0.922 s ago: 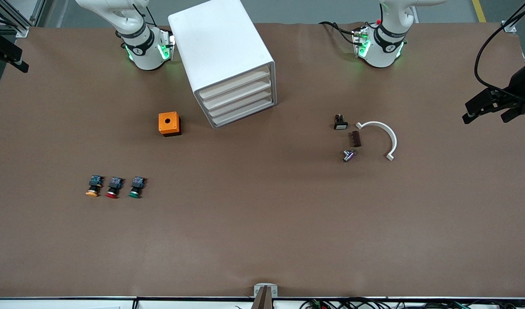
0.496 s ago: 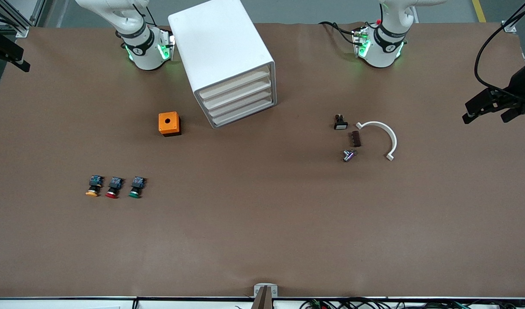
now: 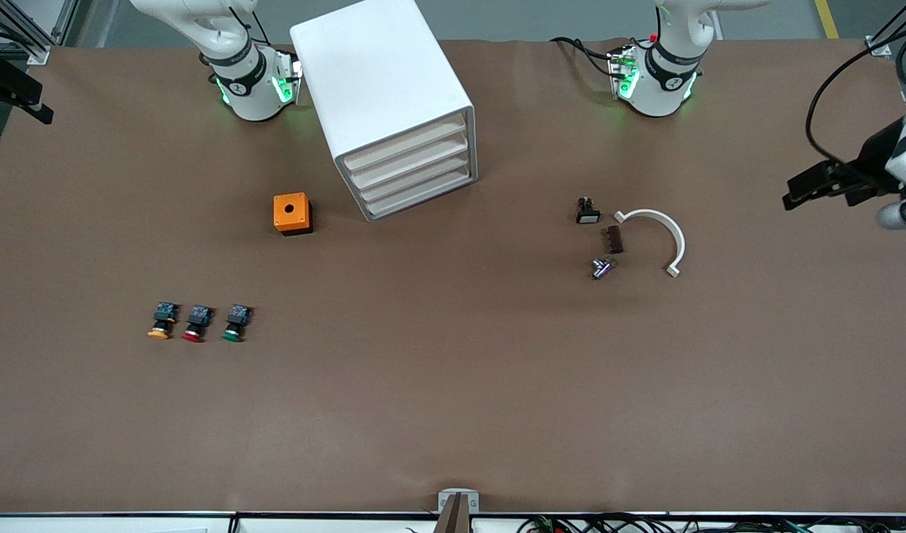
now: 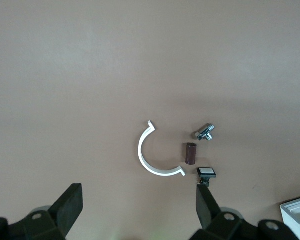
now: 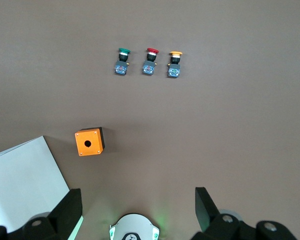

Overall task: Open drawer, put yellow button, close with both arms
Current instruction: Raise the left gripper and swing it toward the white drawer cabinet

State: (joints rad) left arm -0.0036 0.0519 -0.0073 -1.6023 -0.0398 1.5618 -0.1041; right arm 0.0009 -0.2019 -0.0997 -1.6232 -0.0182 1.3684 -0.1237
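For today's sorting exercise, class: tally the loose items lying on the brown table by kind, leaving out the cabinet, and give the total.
Mushroom-cap push-buttons: 3, namely the yellow button, the red button, the green button
Orange box with a hole: 1
White curved clip: 1
Small black switch part: 1
Brown block: 1
Silver metal fitting: 1
Total: 8

Table (image 3: 453,414): brown surface, carries all items.

Cabinet (image 3: 383,96): white, 4 drawers, stands near right arm's base; top drawer (image 3: 403,145) shut.

Orange box (image 3: 292,213) w/ hole: just beside cabinet, toward right arm's end.

Button row, nearer front camera: yellow button (image 3: 161,320), red button (image 3: 196,323), green button (image 3: 235,323), side by side, apart.

Toward left arm's end: white curved clip (image 3: 664,229), brown block (image 3: 613,239), black switch (image 3: 588,211), metal fitting (image 3: 602,268), clustered, not touching.
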